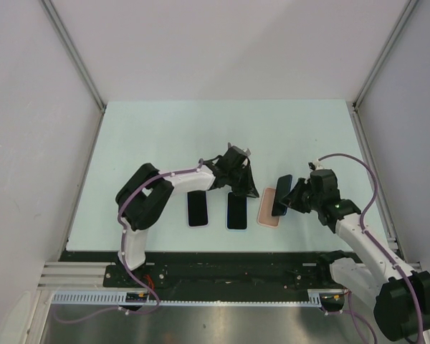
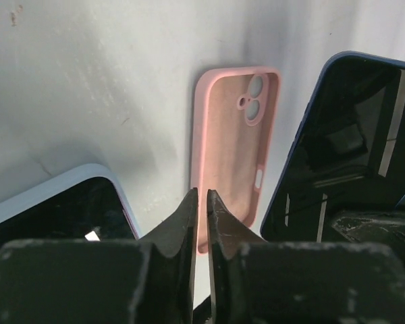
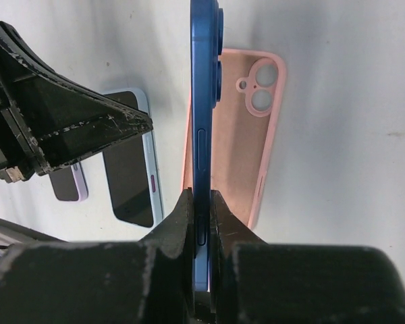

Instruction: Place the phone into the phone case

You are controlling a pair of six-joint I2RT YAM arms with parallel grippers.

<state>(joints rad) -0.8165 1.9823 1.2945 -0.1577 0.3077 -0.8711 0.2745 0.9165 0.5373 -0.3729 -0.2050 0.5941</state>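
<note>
**Blue phone held on its edge by the pink case**

Three phones, one case and two grippers are counted. Two phones are laid flat on the desk point(image 1: 165, 136), screens up, side by side. The lilac phone point(image 1: 197, 208) is on the left and the pale phone point(image 1: 236, 211) is next to it. The case point(image 1: 269, 210) is laid flat just to the right of the pale phone. The third one, the blue phone point(image 1: 282, 195), is held up off the desk at the right side of the case.

The blue phone is stood on its long edge and tipped a bit. Its long side is pointed straight away from the right gripper point(image 3: 201, 199), in line with the long side of the case. Its camera end is the far end, the same end as the camera holes in the case. Its back is turned to the case, and its screen is turned to the left gripper point(image 2: 202, 199).

The blue phone is seen to be thin and dark blue. Two round camera bumps are on its back and slim buttons are on its edge. Its screen is black and shiny. The case is pink, open side up, with two round cut-outs for the cameras.

The right gripper is closed tight on the near end of the blue phone. The left gripper is held near the case, just past the pale phone. Only a thin gap is left between its fingers, and nothing is held in it.
</note>
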